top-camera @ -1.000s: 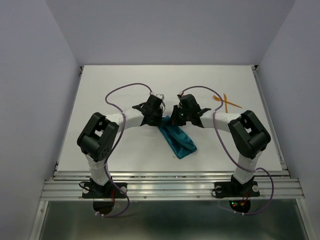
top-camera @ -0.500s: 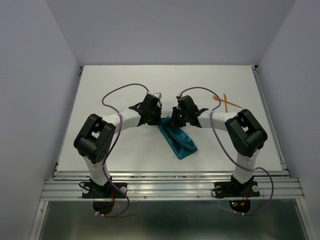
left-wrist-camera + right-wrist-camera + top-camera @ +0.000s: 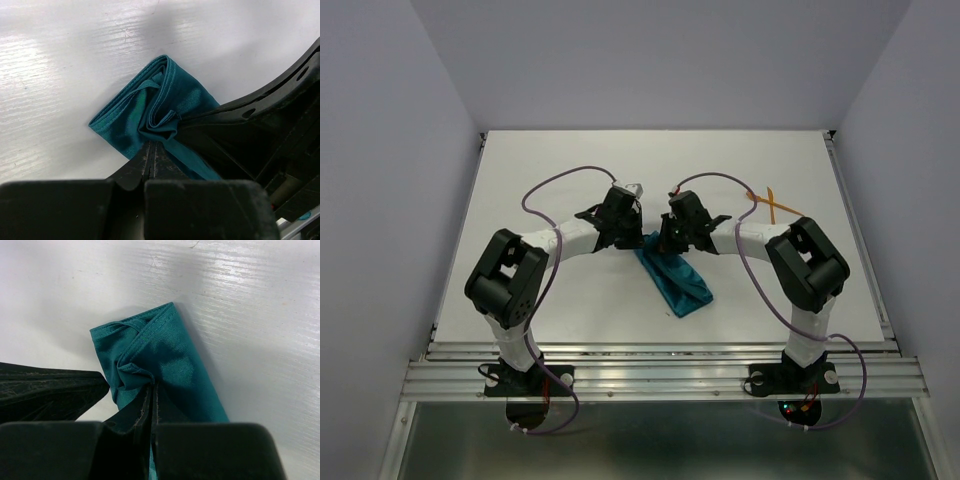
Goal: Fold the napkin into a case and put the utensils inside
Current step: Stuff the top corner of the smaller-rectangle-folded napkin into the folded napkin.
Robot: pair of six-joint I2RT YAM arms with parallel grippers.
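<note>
Pale grey walls close in a white worktop (image 3: 520, 200) on three sides. Left arm (image 3: 560, 240) and right arm (image 3: 760, 235) reach inward from their bases at the near edge. Their wrists stand close together over the middle of the worktop, and a purple cable (image 3: 550, 190) loops above each arm.

Napkin (image 3: 678, 282) — teal, folded into a narrow strip — lies on the worktop and runs diagonally from between the two wrists toward the near right. Its far end is bunched and creased, and both wrist views show layered edges there.

Left jaws: closed, empty, just beside the cloth at that far end. Right jaws: closed on a fold of the same end, just beside the left pair.

Utensils (image 3: 772, 205) — two thin orange pieces, crossed over each other — lie at the far right of the worktop, well apart from the napkin. Which piece is the fork cannot be told.
</note>
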